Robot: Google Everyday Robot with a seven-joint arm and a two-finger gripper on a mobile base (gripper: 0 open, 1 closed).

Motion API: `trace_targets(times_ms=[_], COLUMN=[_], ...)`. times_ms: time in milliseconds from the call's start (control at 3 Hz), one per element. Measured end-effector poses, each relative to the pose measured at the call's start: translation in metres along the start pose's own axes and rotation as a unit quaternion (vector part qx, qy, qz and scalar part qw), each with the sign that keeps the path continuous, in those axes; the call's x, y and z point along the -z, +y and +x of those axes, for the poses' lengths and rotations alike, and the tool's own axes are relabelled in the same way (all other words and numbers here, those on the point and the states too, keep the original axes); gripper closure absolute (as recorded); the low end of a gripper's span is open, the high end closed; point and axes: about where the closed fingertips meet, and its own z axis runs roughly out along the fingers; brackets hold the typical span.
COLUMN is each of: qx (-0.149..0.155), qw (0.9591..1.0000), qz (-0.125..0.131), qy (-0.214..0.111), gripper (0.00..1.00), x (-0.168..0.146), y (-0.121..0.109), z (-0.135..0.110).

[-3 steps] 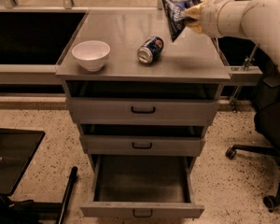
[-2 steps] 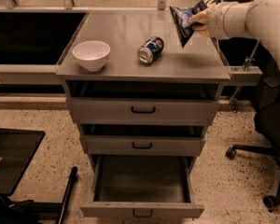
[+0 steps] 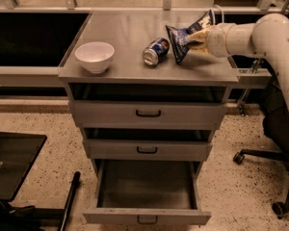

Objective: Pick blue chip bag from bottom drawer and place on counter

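Observation:
The blue chip bag is a crinkled dark-blue foil bag held over the right side of the counter, its lower corner at or just above the surface. My gripper reaches in from the right on a white arm and is shut on the bag's right side. The bottom drawer is pulled fully open and looks empty inside.
A blue soda can lies on its side just left of the bag. A white bowl sits at the counter's front left. The two upper drawers stand slightly ajar. An office chair base is at right.
My gripper has lowered the chip bag from high above the counter's back right down and forward to the surface beside the can.

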Motion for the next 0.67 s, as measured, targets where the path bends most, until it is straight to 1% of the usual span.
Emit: trace_targets(times_ms=[333,667], qx=[-0.021,-0.022], qw=[0.9962,0.9958], qz=[0.048,0.051], qy=[-0.069,-0.072], gripper=[1.0,0.82], x=[-0.041,-0.0434], y=[-0.0107,-0.0119], z=[-0.0301,-0.0312])
